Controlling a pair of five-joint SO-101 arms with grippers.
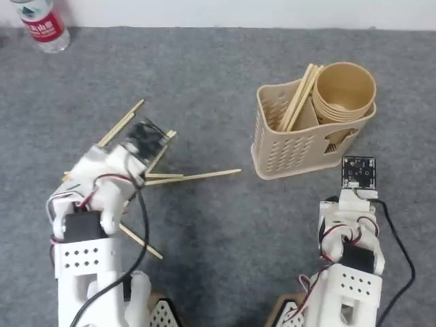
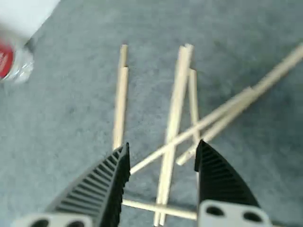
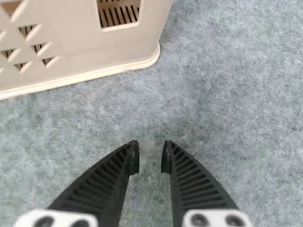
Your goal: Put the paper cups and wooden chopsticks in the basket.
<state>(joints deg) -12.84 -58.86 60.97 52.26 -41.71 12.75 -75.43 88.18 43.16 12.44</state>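
While both arms stand at the near edge of the grey bench [image 1: 204, 82], the left hand [image 2: 163, 148] hangs with its jaws wide apart over a scatter of loose chopsticks [image 2: 173, 118] and holds nothing. These sticks lie flat on the bench on the left side, several crossing one another under and just past the hand. In the high view one of them reaches out from under the left arm towards the basket [image 1: 300, 150], another lies nearer, beside the arm's base, and another points away and to the right.

On the right side, the right hand [image 3: 149, 150] has its jaws drawn to a narrow gap with nothing between them. It hangs over bare bench just short of the basket's near wall, apart from it.

Beyond it the basket stands upright, a beige one with slotted walls. A nested stack of paper cups [image 1: 344, 88] sits in its right part. A bundle of chopsticks [image 1: 298, 101] leans in the basket beside the cups, with the ends sticking above the rim.

Farthest off, at the far left corner, sits a clear bottle [image 1: 42, 24] with a red label.
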